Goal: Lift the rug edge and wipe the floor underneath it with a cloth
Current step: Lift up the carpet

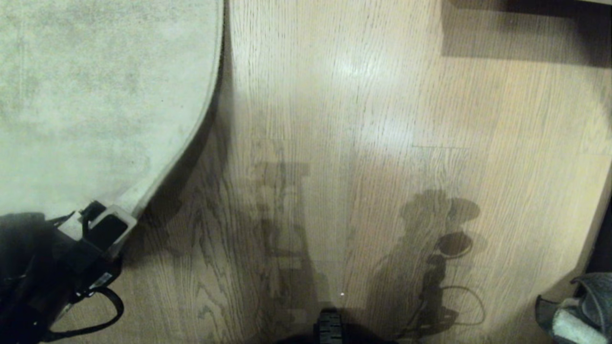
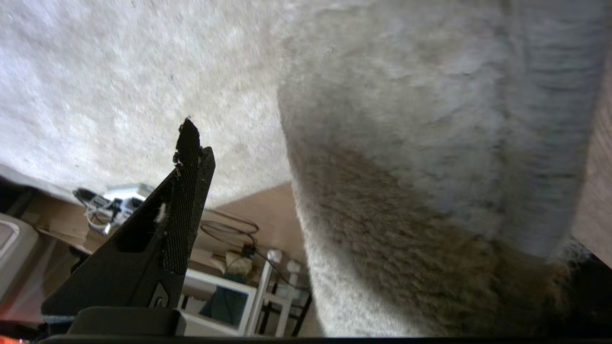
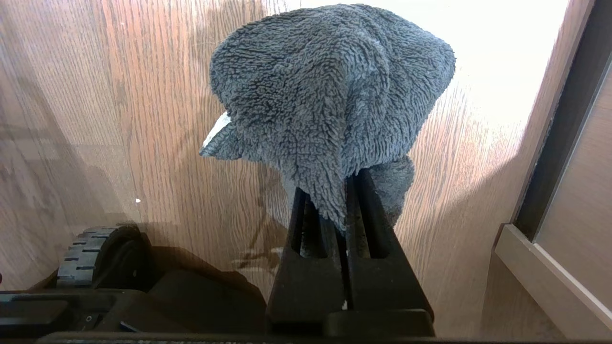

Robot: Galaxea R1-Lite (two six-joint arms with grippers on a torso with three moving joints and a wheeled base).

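The pale grey-beige rug [image 1: 95,95] fills the left of the head view. Its rug edge [image 1: 191,138] curves up off the floor [image 1: 363,143] and throws a shadow on the planks below. My left gripper [image 1: 107,229] is at the rug's near corner, at the lower left. In the left wrist view this gripper [image 2: 330,157] stands open: one black finger [image 2: 189,157] is bare, and the raised rug corner [image 2: 430,143] drapes over the other side, hiding the second finger. My right gripper [image 3: 330,191] is shut on the dark grey cloth [image 3: 330,86], low at the far right [image 1: 581,310].
A dark furniture base [image 1: 526,28] with its shadow sits at the top right. A baseboard and door frame [image 3: 550,267] run close along the right. My base wheel [image 3: 81,258] is near the bottom. A white-framed piece of furniture and cables [image 2: 224,291] lie beyond the rug.
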